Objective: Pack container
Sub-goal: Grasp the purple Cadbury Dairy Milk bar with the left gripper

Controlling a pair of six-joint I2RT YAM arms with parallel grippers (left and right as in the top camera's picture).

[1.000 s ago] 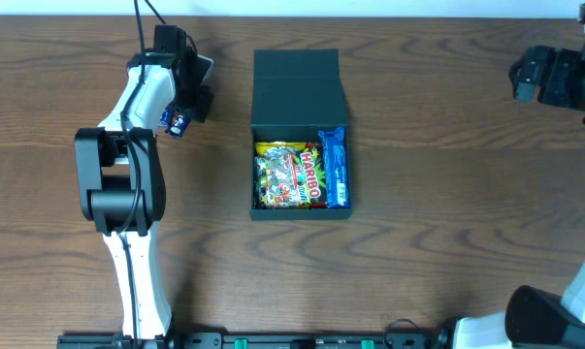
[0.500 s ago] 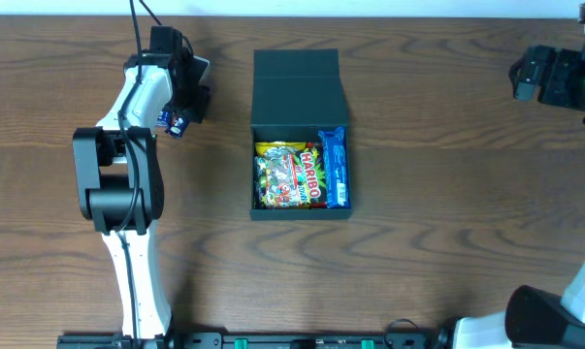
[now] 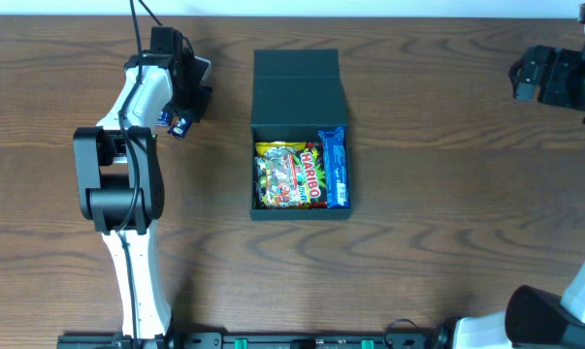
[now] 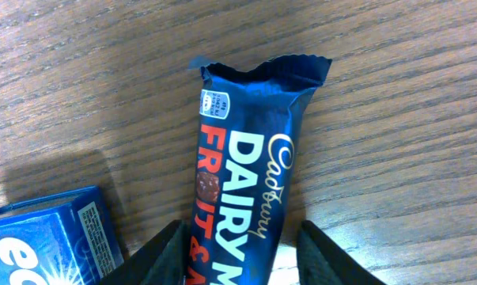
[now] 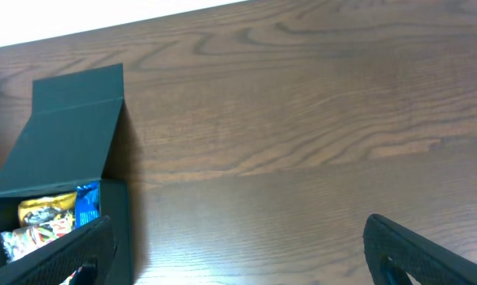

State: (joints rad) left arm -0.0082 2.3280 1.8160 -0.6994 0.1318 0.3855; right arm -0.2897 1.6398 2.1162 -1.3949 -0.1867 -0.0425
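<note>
Left pincer [image 4: 242, 237]: half open, astride the lower end of a Cadbury bar [image 4: 250, 150] lying flat on the table [image 4: 396, 95]; fingers [image 4: 165, 257] close at either side of the wrapper, with a thin sliver of wood showing on one side; cannot tell whether pressing on it. Just beside, at the frame's corner, a blue carton [image 4: 48, 237], apart from the bar. Right pincer [image 5: 242, 265]: spread wide, holding nothing, parked well away near the table's right edge. Container [image 3: 297, 82]: mid-table, well apart from the left pincer, flap lid thrown back flat, already holding a Haribo bag [image 3: 290, 174] and a blue packet [image 3: 337, 167] along its right-hand wall. Judged step: picking up the bar for packing. Next calls for closing squarely across the wrapper, lifting clear of the carton, carrying over to the open box and setting down on top of the bag, since little bare floor looks left
</note>
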